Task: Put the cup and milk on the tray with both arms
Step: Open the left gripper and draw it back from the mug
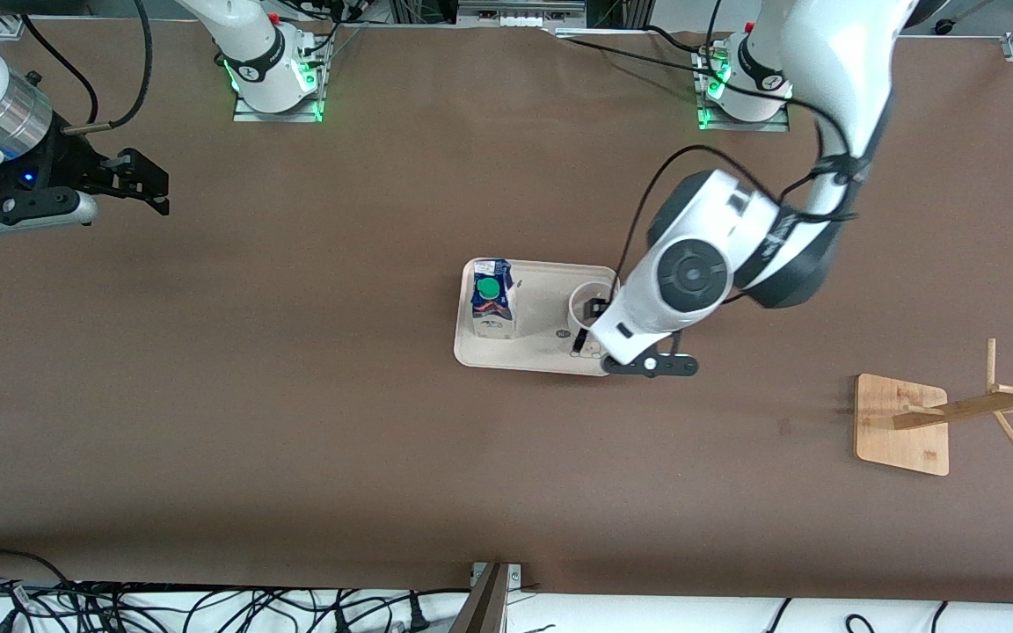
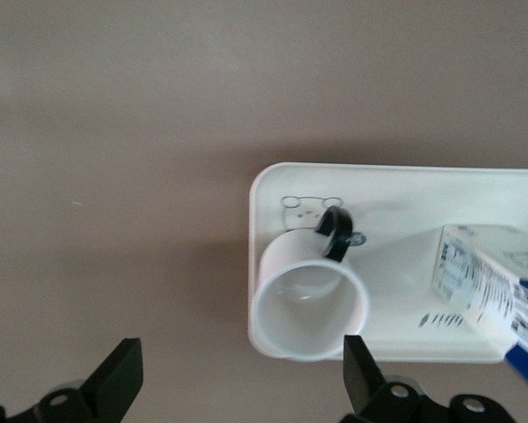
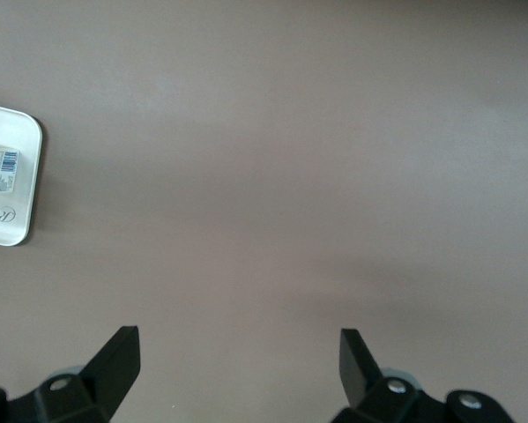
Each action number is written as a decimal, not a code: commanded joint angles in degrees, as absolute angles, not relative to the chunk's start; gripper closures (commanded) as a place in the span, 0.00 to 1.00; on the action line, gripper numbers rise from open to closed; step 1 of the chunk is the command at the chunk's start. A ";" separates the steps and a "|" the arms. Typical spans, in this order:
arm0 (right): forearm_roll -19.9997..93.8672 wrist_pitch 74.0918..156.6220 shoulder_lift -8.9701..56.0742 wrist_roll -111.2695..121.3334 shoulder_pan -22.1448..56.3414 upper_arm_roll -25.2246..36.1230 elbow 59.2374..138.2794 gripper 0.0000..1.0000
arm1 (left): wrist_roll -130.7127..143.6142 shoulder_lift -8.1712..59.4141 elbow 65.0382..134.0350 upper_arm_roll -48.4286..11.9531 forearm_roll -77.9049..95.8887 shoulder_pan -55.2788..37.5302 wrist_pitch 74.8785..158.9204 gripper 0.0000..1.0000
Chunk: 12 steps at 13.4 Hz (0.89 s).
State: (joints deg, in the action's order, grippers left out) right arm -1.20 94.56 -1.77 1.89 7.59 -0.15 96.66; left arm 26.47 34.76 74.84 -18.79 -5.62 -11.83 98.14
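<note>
Cup [image 1: 588, 306]: stands upright on the tray [image 1: 542, 352], at the end toward the left arm, its black handle pointing toward the front camera; nothing grips it.
Milk [image 1: 493, 299]: stands upright on the same tray, at the end toward the right arm, green cap on top, apart from the cup.
Tray: lies flat near the middle of the brown table [image 1: 295, 422].
Left gripper [image 2: 241, 379]: hangs over the cup and the tray's end, fingers spread wide, one finger [image 2: 356, 370] well above the cup's rim.
Right gripper [image 3: 237, 366]: waits over bare table at the right arm's end, fingers spread, holding nothing.
Wooden rack [image 1: 902, 425]: stands at the left arm's end, well apart from the tray.
</note>
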 commanded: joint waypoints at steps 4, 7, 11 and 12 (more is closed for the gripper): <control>-1.14 93.60 -1.76 2.55 7.65 -0.26 95.98 0.00 | 15.65 25.58 74.72 -18.02 -6.42 -3.09 96.24 0.00; -1.23 91.93 -1.93 2.72 7.73 -0.53 95.98 0.00 | 15.12 25.58 70.23 -18.28 -6.15 1.84 93.70 0.00; -1.23 91.85 -1.93 2.64 7.73 -0.44 95.98 0.00 | 13.10 22.78 70.22 -17.58 -7.03 2.99 89.74 0.00; -1.23 91.85 -1.85 2.64 7.73 -0.35 95.98 0.00 | 11.09 21.37 71.53 -17.67 -6.86 4.03 88.52 0.00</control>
State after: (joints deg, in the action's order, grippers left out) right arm -1.20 92.92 -1.78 2.03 7.63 -0.45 96.64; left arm 13.97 24.65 70.27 -17.73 -5.63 3.17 91.03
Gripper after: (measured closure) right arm 0.000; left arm 0.000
